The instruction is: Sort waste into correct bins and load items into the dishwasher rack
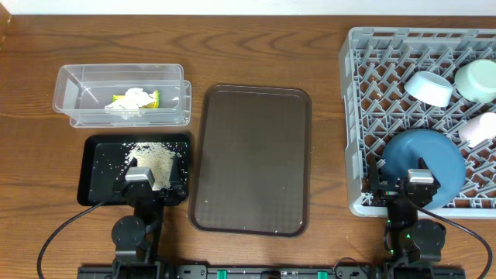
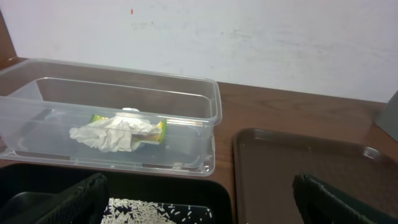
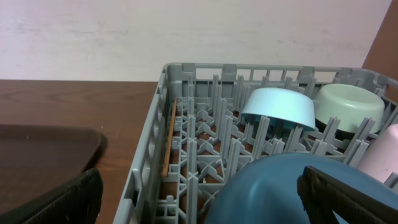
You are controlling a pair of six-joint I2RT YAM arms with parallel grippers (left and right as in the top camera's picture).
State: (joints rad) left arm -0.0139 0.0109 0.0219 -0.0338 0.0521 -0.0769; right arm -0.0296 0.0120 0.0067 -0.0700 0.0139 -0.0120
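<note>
Overhead, clock-face.
- Brown wooden table carries everything.
- Big square grey plastic lattice rack, 3 o'clock edge.
- Dark brown rectangular serving tray, centre, bare.
- Large round blue plate, leaning in the rack's 6 o'clock end.
- Clear rectangular plastic tub, 10 o'clock.
- Shallow black rectangular tray, 8 o'clock, just below the tub.
- Light blue bowl, tipped in the rack, toward 12.
- Small mint green bowl, just beside it at 3.
- Small pink cup, rack's 3 o'clock side.
- Crumpled white wrapper with yellow-green print, inside the tub.
- Heap of white rice grains, in the black tray.
- Left gripper: released, over the black tray's 6 o'clock end.
- Right gripper: released, at the plate, holding nothing.
</note>
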